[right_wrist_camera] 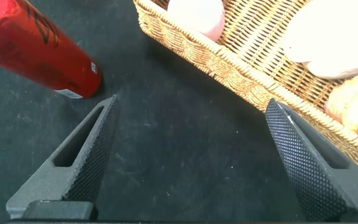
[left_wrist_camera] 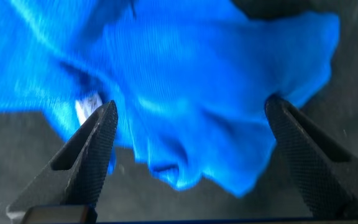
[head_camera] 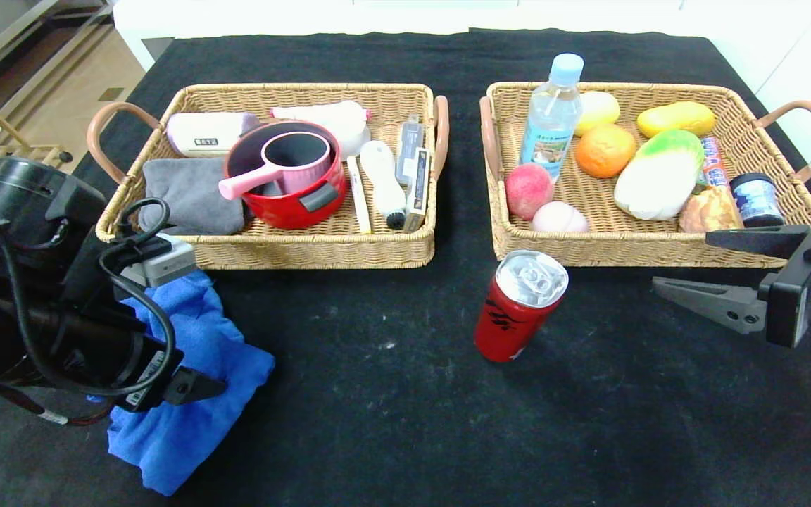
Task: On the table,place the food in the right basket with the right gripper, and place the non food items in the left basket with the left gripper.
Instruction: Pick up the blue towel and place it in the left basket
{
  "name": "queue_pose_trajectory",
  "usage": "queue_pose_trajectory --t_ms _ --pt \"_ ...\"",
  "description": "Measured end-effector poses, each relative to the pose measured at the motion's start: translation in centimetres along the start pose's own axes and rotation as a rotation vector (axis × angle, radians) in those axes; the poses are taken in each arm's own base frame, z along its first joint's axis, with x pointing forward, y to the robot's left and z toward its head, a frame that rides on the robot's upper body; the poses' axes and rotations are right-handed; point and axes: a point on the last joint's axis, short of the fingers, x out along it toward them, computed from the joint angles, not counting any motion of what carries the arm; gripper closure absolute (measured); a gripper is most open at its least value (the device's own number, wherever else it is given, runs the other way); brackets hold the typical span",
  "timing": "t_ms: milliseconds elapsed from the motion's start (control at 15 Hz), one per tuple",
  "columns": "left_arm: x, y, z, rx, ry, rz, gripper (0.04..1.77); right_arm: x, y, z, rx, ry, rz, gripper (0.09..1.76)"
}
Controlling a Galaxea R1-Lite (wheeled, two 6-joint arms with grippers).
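Black cloth covers the table (head_camera: 391, 394), and two wicker trays sit side by side on its far half. The left basket (head_camera: 321, 250) holds a red pot (head_camera: 286, 179), a grey cloth (head_camera: 191, 193), the white brush-tipped bottle (head_camera: 384, 183) and the thin pale stick (head_camera: 358, 193), among other things. The right basket (head_camera: 631, 250) holds the orange fruit (head_camera: 604, 150), the clear bottle (head_camera: 552, 116) standing upright in its far left part, a peach (head_camera: 526, 190) and other foods.

On the near left of the table lies the crumpled blue cloth (head_camera: 187, 380). The left gripper (left_wrist_camera: 188, 155) hangs right over it, fingers spread wide with the cloth between and beneath them; whether they touch it cannot be told.

The red can (head_camera: 518, 306) stands on the table just near of the right basket's left corner, outside it. The right gripper (head_camera: 694, 271) is at the right edge, level with that basket's near wall, jaws wide apart and holding nothing; the can is well to its left, apart from the fingertips.
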Motion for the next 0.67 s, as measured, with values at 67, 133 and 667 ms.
queue_pose_trajectory --t_ms 67,133,667 --pt "0.7 0.0 0.1 -0.001 -0.011 0.002 0.09 0.0 0.0 0.0 0.0 0.0 0.0 0.14" --pt "1.3 0.0 0.2 -0.003 -0.024 0.006 0.09 0.1 0.0 0.0 0.0 0.0 0.0 0.14" --pt "2.4 -0.1 0.0 -0.003 -0.007 0.004 0.09 0.1 -0.1 -0.1 0.001 0.003 0.0 0.14"
